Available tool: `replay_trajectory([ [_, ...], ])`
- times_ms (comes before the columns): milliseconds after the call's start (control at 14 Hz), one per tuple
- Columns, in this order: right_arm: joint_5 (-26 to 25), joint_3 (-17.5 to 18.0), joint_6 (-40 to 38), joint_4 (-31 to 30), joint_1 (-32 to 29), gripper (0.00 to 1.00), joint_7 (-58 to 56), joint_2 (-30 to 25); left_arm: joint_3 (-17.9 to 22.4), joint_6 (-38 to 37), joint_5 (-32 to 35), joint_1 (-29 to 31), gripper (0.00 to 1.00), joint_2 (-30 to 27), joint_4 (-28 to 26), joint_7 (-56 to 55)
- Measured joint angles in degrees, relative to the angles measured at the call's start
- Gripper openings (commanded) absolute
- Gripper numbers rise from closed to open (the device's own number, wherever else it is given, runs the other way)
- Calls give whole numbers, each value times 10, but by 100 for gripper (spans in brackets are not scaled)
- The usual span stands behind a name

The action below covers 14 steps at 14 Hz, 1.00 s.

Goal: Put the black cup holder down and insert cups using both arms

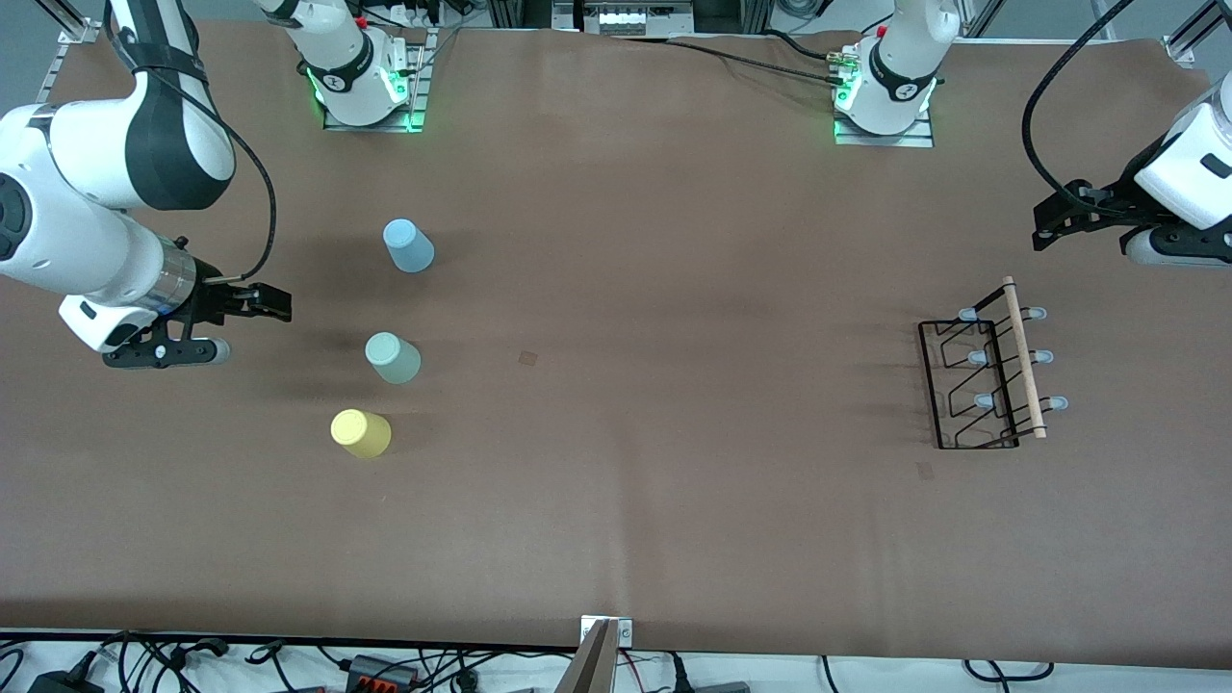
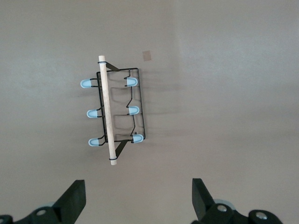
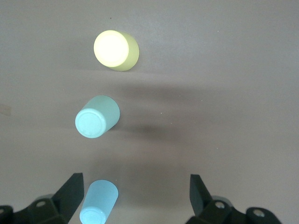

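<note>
- Yellow cup stands upside down on the table, nearest the front camera of the three cups, toward the right arm's end
- Mint green cup stands just beside it, a little farther from the camera, also mouth down
- Black cup holder lies on the table toward the left arm's end, well apart from all the cups; its wooden rod handle runs roughly from near the camera to away from it, with pegs to either side
- Light blue cup is the farthest of the row from the camera, mouth down
- Right hand hangs over bare table beside the cup row, fingers spread wide and holding nothing; the mint green cup lies closest to it
- Left hand hovers over the table near the holder's end farthest from the camera, fingers likewise fully apart and empty
- Judgement: the holder falls to the left arm, being near it alone; the rod's long axis points roughly toward that hand, so the fingers should close across the rod, not along it
- Judgement: the cups fall to the right arm; none is yet on a peg
</note>
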Motion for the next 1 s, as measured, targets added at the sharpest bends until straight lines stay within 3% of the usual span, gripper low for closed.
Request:
replay_trajectory([
  [1000, 0, -2, 13, -7, 3, 100, 1, 0, 0, 1, 0, 0, 100, 0, 1, 1],
])
